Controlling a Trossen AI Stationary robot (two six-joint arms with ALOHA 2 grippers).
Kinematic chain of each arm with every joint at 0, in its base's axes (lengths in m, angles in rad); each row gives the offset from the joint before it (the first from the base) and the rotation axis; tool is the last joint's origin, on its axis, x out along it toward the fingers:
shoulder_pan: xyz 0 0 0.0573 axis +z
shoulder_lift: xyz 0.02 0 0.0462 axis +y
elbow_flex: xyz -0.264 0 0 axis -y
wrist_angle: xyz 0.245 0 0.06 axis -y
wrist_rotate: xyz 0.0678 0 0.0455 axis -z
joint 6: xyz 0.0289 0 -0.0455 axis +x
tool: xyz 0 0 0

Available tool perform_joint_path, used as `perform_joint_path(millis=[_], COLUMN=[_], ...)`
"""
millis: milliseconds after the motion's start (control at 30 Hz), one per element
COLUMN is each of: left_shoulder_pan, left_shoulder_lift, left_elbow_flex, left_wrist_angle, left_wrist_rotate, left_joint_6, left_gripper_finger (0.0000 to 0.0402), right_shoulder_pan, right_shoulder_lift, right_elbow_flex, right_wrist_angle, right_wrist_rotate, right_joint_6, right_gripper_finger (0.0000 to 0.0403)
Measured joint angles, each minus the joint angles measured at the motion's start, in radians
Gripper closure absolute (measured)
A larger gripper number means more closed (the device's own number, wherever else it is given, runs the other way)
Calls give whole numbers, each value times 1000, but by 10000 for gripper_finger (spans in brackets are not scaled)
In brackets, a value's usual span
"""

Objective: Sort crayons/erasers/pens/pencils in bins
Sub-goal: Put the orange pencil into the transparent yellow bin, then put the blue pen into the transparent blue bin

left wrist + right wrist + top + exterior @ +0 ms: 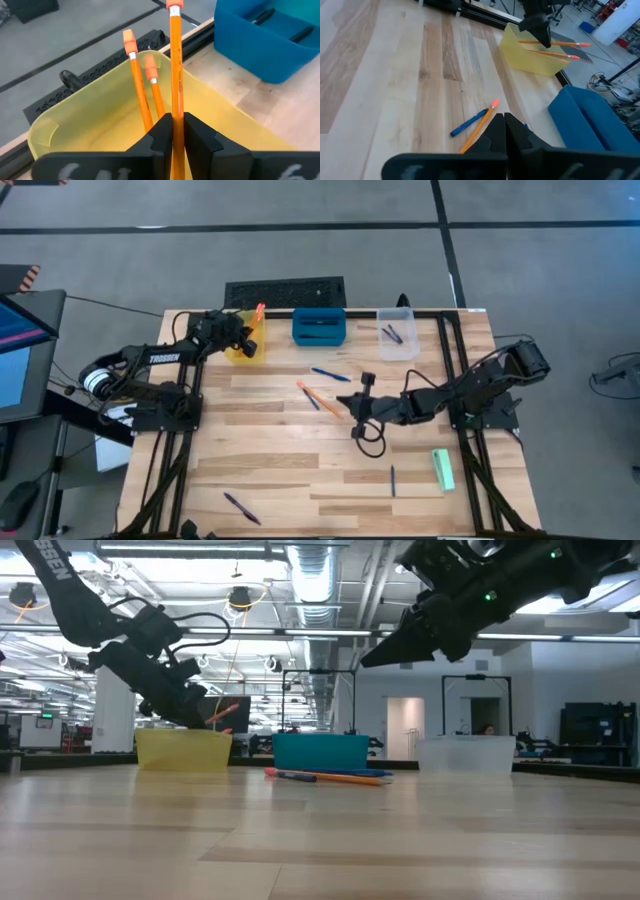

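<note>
My left gripper hangs over the translucent yellow bin at the table's far left, shut on a long orange pencil. Two more pencils lean against the bin's far wall, pinkish ends up. The blue bin holds dark pens, and so does the clear bin. My right gripper hovers shut and empty above the table's middle. Just beyond it lie a pencil and a blue pen. The mint eraser lies flat at the near right. My left gripper pinches the pencil's shaft between its two fingers. The fingers slant down over the yellow bin and lie along the pencil. The pencil's pinkish end sticks out past the fingertips, above the bin's far rim. The fingers hide its lower end.
More pens lie loose on the wood: one near the blue bin, one by the eraser and one at the near left. A dark perforated panel sits beyond the table's far edge. Black rails run along both sides.
</note>
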Motion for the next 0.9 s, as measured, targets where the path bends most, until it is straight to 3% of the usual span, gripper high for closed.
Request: perform_joint_path(millis=[367,500,600,700,767,900], left_shoulder_pan=[0,-2,-31,-70,-104,-189], left_shoulder_lift=[-3,-20,-55,-105,-131,-170], left_elbow_flex=[0,0,0,0,0,0], left_wrist_angle=[6,19,13,11,11,31], left_wrist_rotate=[-1,-1,-16,-15,28,134], left_joint_6=[-15,6,27,69,82,87], left_gripper_finger=[315,302,317,359,388,399], right_shoulder_pan=[-26,-75,-119,-163,-201,-288], right_shoulder_lift=[0,0,0,0,0,0], right_elbow_flex=[0,0,-10,-26,-38,-42], right_wrist_angle=[-7,-30,-25,-17,-14,-10], right_wrist_rotate=[-4,-117,-198,-214,-248,-360], right_joint_6=[-22,39,83,97,106,129], right_gripper_finger=[401,401,402,402,402,400])
